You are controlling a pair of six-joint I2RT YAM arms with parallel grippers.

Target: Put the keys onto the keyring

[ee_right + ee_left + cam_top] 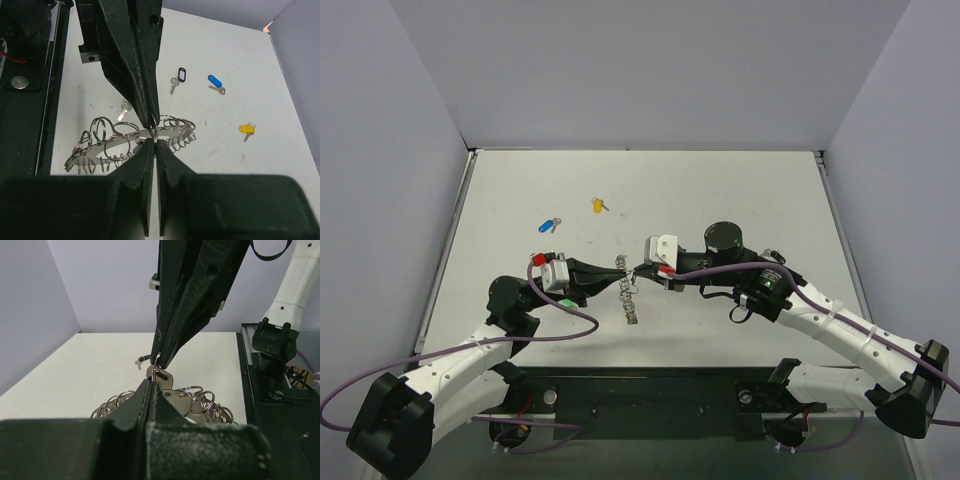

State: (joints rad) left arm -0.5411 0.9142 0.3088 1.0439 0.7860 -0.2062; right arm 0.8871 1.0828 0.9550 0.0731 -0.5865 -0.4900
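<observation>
Top external view puts the keyring (630,298) just toward 6 o'clock of the centre of the table (740,190), held between the two claws. The left gripper (615,272) reaches in from the ring's 9 o'clock and the right gripper (642,271) from its 3 o'clock, tips almost touching at the ring's far end. Both wrist views show each claw pinched fully closed on the keyring at nearly the same spot. Whether a key is caught there too, I cannot tell. Both arms stretch forward well above the table, elbows out, wrists turned inward to face each other.

The step in hand looks like opening the ring at the pinch point so a key can be threaded. Loose keys lie apart from it: the blue key (549,225) at the ring's 10 o'clock and the yellow key (599,205) at 11 o'clock. The right wrist view adds a green key (124,108) just beyond the ring and a black-tagged key (179,77) farther off. Next, one claw probably has to steady the ring while the other lets go and fetches a key, a fine pinch given how small the keys are.
</observation>
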